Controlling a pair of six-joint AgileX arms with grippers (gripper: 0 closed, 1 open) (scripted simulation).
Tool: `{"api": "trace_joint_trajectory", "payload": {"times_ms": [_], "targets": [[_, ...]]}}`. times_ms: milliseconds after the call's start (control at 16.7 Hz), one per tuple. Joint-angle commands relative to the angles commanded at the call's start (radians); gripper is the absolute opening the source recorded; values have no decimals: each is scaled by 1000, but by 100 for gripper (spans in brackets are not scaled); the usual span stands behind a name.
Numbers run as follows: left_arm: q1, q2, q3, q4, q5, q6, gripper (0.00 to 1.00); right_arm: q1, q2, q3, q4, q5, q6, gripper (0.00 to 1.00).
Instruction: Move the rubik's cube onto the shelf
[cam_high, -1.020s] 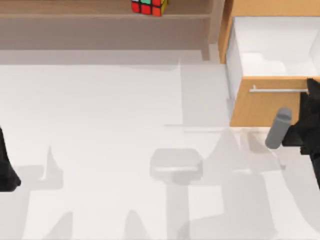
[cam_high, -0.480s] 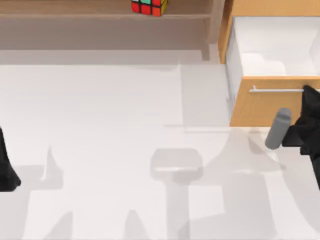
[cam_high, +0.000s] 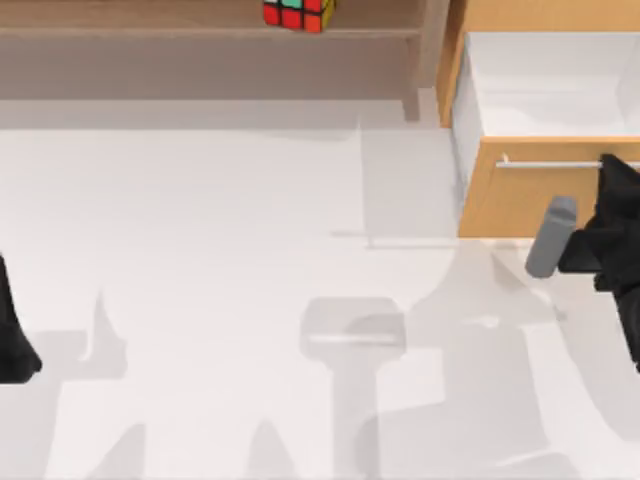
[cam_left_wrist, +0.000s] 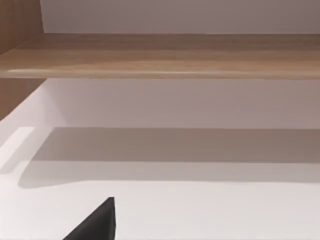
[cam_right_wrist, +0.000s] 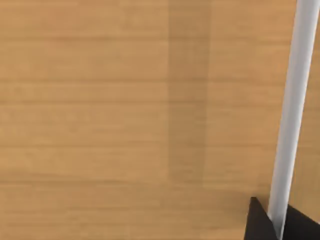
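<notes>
The cube (cam_high: 297, 14) sits on the shelf (cam_high: 200, 32) at the far edge of the counter (cam_high: 220, 260), a bit right of the shelf's middle. A red side faces the front, with one green sticker in it. It looks turned a little, so its right corner pokes toward the front. A cube has no long side. The shelf is long and runs from left to right across the top view, with its post (cam_high: 412, 95) at its right end. The left wrist view shows the same shelf (cam_left_wrist: 165, 55) as a flat tan board over the white counter (cam_left_wrist: 200, 210). Right of the shelf stands a cabinet (cam_high: 480, 15) with its drawer (cam_high: 520, 195) pulled out. A silver bar handle (cam_high: 550, 164) runs along the drawer front. The right arm reaches in from the right edge of the top view, and the right end effector (cam_high: 608, 175) is partway along the handle. In the right wrist view the handle (cam_right_wrist: 292, 110) passes between two black finger tips (cam_right_wrist: 257, 222), so the end effector looks closed around it. The left arm is parked low at the left edge of the counter, and I cannot tell if the left end effector (cam_high: 12, 330) is open or closed.
</notes>
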Motion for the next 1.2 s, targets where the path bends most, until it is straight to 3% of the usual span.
{"api": "trace_joint_trajectory", "payload": {"times_ms": [1200], "targets": [[0,0,0,0,0,0,100,-79,135,363,-239,-81,1,0]]}}
